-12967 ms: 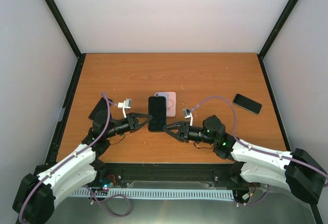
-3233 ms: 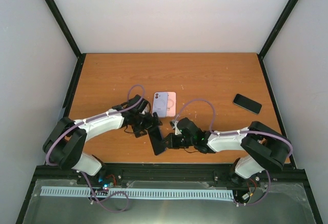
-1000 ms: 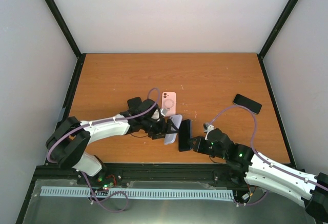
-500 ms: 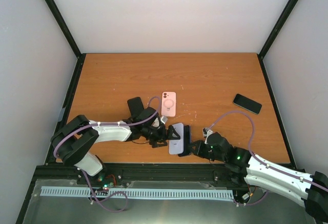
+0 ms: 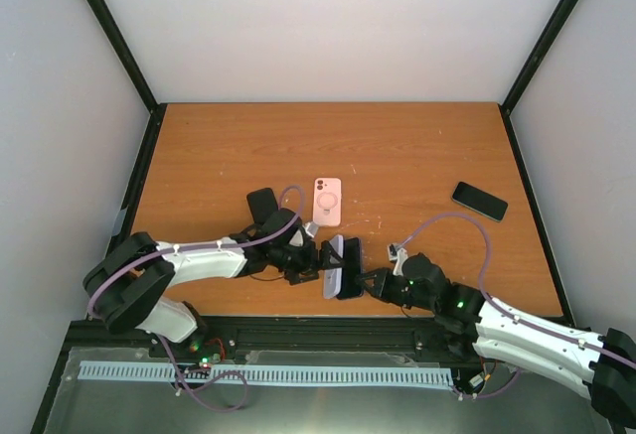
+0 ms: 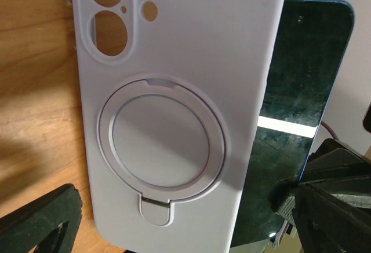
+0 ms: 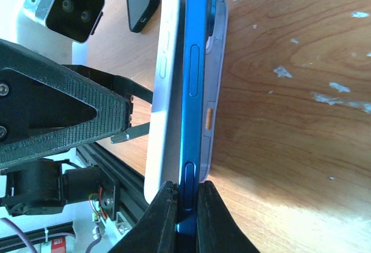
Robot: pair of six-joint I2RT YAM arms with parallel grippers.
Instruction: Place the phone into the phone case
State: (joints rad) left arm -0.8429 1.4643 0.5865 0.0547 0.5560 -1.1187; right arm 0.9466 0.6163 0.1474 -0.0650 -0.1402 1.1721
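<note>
My right gripper [image 7: 185,196] is closed on the long side of the blue phone [image 7: 194,91] and holds it up on its edge, near the front of the table [image 5: 417,146]. The left gripper [image 5: 316,258] is open with the lilac phone case [image 6: 174,120] between its fingers, though the contact itself is not clear to me. The two things stand face to face between the arms, with their long axes almost parallel. The phone is on the hollow side of the case, toward the right arm. From the left wrist, the phone sticks out past the right edge of the case. I judge it must slide sideways before pressing in.
</note>
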